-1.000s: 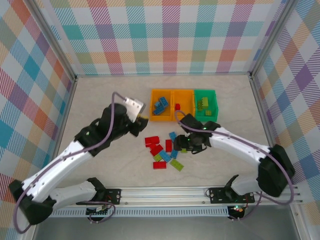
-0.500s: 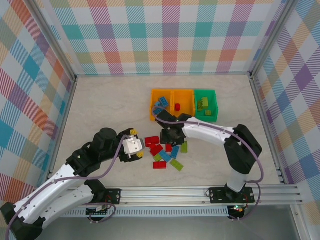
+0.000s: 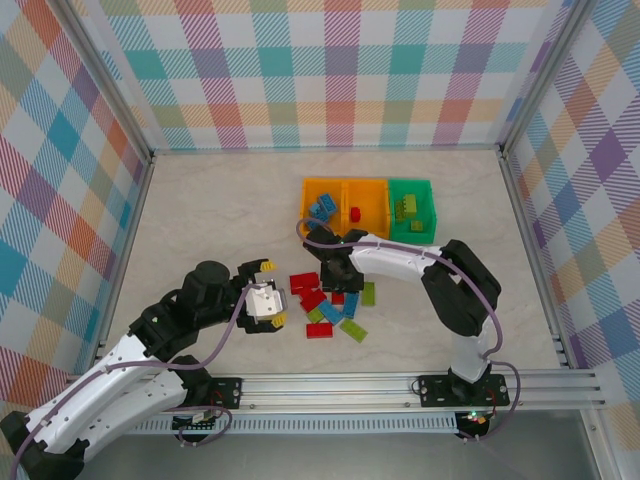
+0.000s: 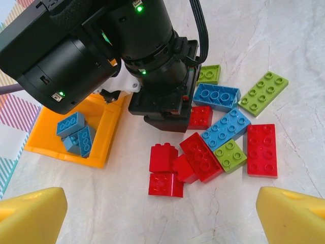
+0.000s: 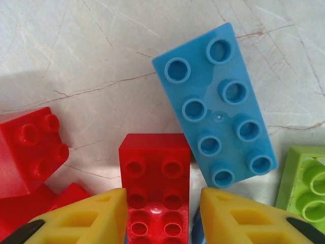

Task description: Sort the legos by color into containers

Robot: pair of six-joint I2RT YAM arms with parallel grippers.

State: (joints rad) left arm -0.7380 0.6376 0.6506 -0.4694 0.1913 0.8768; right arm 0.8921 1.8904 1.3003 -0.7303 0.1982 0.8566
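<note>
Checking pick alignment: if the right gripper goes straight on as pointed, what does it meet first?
Most likely the red brick, centred between the fingers of the right gripper, studs up. The blue brick lies off to the side. Remaining depth is unclear.

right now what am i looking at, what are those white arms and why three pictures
Two robot arms bolted to a table, sorting toy bricks by colour. The wide picture looks down from above; the other two come from a camera on each wrist. Loose red, blue and green bricks lie in a heap on the table; three bins behind them already hold a few. The left gripper is open and empty, beside the heap. The right gripper is down in the heap, its yellow fingers either side of a red brick; whether they grip it yet, I cannot tell.
</note>
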